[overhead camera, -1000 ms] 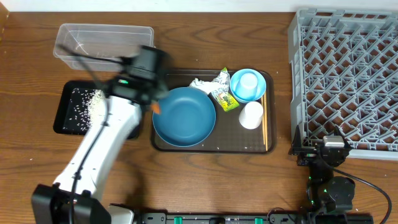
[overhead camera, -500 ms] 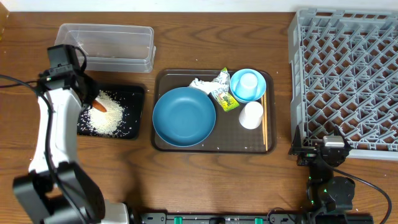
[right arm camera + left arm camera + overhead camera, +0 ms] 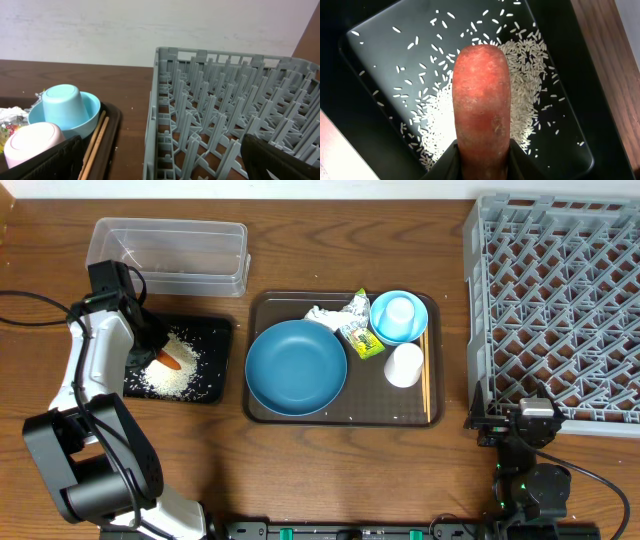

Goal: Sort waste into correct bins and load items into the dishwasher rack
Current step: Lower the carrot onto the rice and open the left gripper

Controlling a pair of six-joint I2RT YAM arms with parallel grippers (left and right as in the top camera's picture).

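Note:
My left gripper (image 3: 157, 352) is shut on the small orange carrot (image 3: 169, 361), which it holds just above the black tray (image 3: 216, 330). In the left wrist view the carrot (image 3: 481, 95) sticks out from the left gripper (image 3: 481, 157) over the pile of white rice (image 3: 527, 100) in the black tray (image 3: 570, 125). The clear tub (image 3: 168, 245) stands behind that tray. The dark blue plate (image 3: 296, 367), blue bowl (image 3: 385, 328), white cup (image 3: 404, 365), chopsticks (image 3: 424, 375), tissue (image 3: 322, 315) and wrapper (image 3: 360, 335) lie on the brown tray (image 3: 262, 412). My right gripper (image 3: 160, 167) stands open at the grey rack (image 3: 200, 100).
The grey rack (image 3: 560, 300) fills the right side of the table. A light blue cup (image 3: 61, 102) sits upside down in the bowl. The right arm (image 3: 525, 435) rests at the rack's near left corner. A cable (image 3: 30, 295) runs in from the left edge.
My left arm has swung left from the brown tray's edge to the black tray, with the carrot in its grip. The black tray has not moved. The right arm is still.

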